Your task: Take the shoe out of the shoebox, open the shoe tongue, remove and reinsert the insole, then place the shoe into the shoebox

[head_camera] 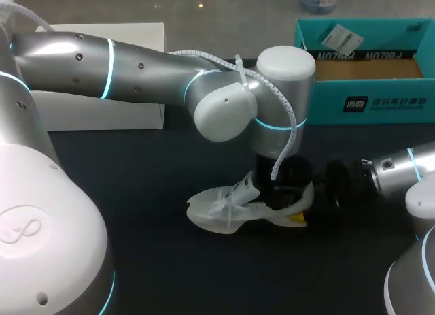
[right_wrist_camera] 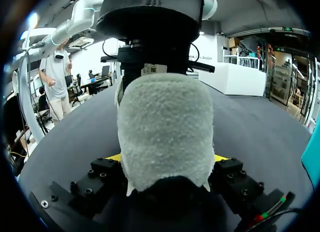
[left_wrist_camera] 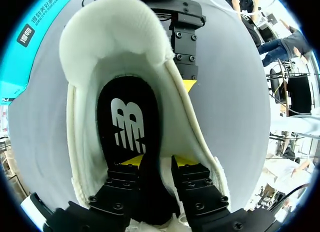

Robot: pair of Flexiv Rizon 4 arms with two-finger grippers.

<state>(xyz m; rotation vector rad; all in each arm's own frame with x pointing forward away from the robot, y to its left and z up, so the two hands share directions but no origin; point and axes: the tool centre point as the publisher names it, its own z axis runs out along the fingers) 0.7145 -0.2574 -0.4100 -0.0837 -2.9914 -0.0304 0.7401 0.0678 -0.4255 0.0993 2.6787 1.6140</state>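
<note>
L gripper (left_wrist_camera: 159, 161) at black insole (left_wrist_camera: 127, 122) inside shoe (head_camera: 231, 206), mid-table; shoebox (head_camera: 367, 101) at 1 o'clock. R gripper (right_wrist_camera: 166, 157) clamps heel (right_wrist_camera: 165, 127). Step: prob. insole removal/reinsert, can't tell which. Next needs steady heel hold.

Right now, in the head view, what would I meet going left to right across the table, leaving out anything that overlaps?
white flat box → shoe → right arm
</note>
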